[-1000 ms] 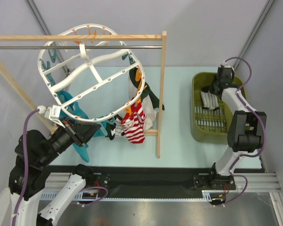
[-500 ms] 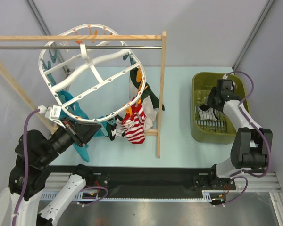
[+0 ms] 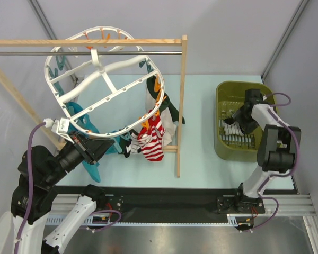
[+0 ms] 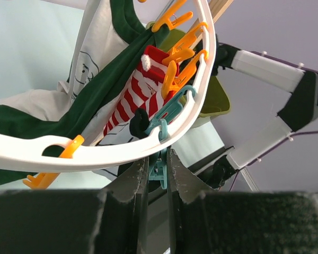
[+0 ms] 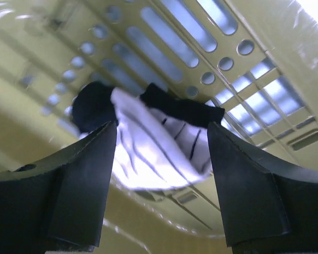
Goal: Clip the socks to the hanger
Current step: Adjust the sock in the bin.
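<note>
Left fingers (image 4: 130,185): narrow, pinching a teal clip (image 4: 159,172) under the hanger (image 4: 122,153) rim.
Right fingers (image 5: 79,180): spread wide, empty, over a black-striped white sock (image 5: 148,153) in the olive basket (image 5: 201,32).
Red-striped sock (image 4: 132,100): clipped on the hanger.

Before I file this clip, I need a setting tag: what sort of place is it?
Likely a robot lab cell staged as a laundry corner: grey walls, a wooden rack holding a clip hanger, and a green basket with a striped sock.
</note>
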`<action>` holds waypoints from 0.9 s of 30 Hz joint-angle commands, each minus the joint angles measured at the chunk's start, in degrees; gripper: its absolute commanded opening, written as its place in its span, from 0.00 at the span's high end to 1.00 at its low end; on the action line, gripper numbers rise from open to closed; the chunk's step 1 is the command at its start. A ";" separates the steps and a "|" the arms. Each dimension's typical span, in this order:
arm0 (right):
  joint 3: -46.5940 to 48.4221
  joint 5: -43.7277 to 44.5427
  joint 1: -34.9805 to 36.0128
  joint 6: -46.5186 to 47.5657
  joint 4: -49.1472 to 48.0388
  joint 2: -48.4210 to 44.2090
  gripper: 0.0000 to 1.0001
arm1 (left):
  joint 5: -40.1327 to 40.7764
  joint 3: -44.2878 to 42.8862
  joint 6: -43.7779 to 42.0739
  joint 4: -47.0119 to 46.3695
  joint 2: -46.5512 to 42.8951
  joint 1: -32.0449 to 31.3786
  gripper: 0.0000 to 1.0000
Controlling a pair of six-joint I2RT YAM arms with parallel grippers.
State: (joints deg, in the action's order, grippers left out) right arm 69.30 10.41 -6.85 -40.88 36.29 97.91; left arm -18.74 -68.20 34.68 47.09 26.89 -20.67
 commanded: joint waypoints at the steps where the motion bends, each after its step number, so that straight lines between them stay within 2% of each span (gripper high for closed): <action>1: 4.88 6.19 2.98 -7.10 4.49 3.95 0.27 | -2.09 -0.09 1.27 -2.79 -0.09 -0.25 1.00; 4: 6.11 6.81 3.34 -8.59 4.75 6.76 0.29 | -1.91 -0.17 1.10 -2.62 -0.09 -0.25 1.00; 6: 6.20 8.04 3.34 -9.83 4.32 8.08 0.37 | -2.09 -0.09 1.27 -2.79 -0.18 -0.25 1.00; 9: 6.20 7.34 3.25 -9.66 2.21 8.96 0.42 | -1.91 0.09 1.18 -2.53 -0.26 -0.25 1.00; 12: 7.51 7.08 3.16 -7.20 1.32 10.37 0.56 | -1.91 0.00 1.10 -2.27 -0.35 -0.25 1.00; 15: 9.54 7.34 2.72 -2.47 -0.08 10.02 0.88 | -1.82 -0.09 1.18 -2.00 -0.35 -0.25 1.00; 16: 10.67 7.51 2.63 -1.05 -1.30 9.67 0.96 | -1.65 -0.17 1.36 -2.00 -0.35 -0.25 1.00; 17: 11.21 7.69 2.63 1.05 -2.18 8.71 1.00 | -1.82 -0.17 1.27 -1.92 -0.35 -0.25 1.00; 22: 17.00 8.57 2.37 14.57 -5.79 8.61 1.00 | -1.47 -0.35 1.45 -1.74 -0.35 -0.25 1.00; 27: 19.91 8.13 2.46 22.50 -7.64 9.06 1.00 | -1.38 -0.26 1.53 -1.56 -0.62 -0.25 1.00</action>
State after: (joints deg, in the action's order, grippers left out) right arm 86.89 17.19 -4.36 -27.11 31.44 107.48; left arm -18.83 -68.20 34.70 46.85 26.55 -20.67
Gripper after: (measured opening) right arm 0.035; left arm 0.185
